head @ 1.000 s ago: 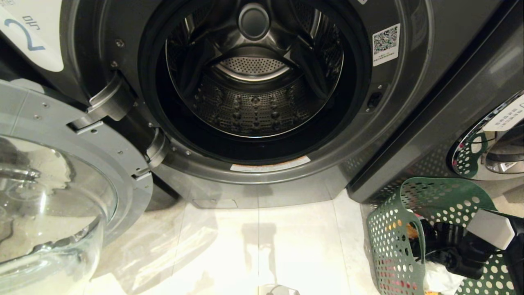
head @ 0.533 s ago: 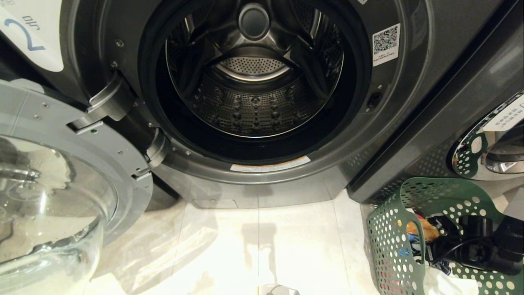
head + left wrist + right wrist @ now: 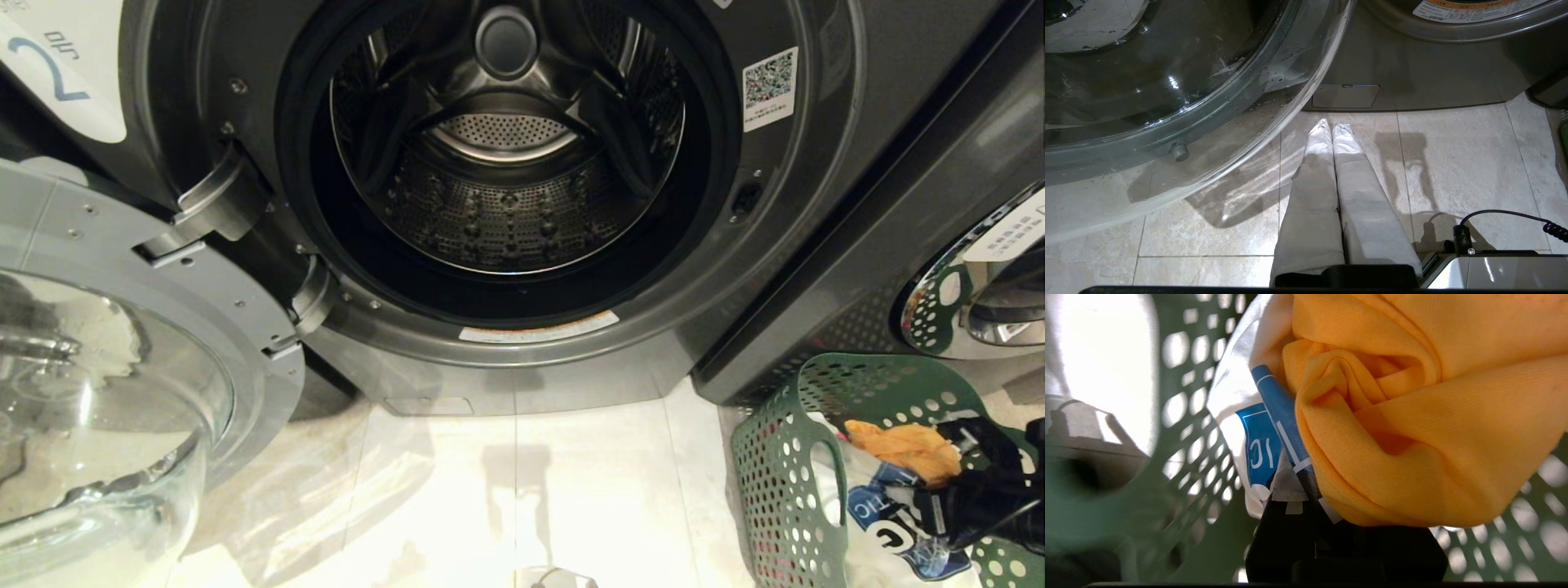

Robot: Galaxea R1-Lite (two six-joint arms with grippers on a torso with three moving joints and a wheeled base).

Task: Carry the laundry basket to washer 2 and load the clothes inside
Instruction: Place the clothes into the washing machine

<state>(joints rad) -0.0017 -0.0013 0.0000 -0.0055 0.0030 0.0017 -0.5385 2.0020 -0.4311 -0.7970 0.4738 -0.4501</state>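
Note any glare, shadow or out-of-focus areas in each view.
Head view: floor glare-washed. Left wrist view: reflections on the glass door, left gripper casting shadow. Right wrist view: yellow-orange garment sharp, laundry basket wall blurred, its handle hole blown out.

The left gripper [image 3: 1331,124] is showing two long fingers [image 3: 1312,196] wrapped in pale grey-white fabric, with a black coiled cable [image 3: 1506,214] trailing behind the jaws. The right gripper [image 3: 1306,490] is showing black, angular housing.
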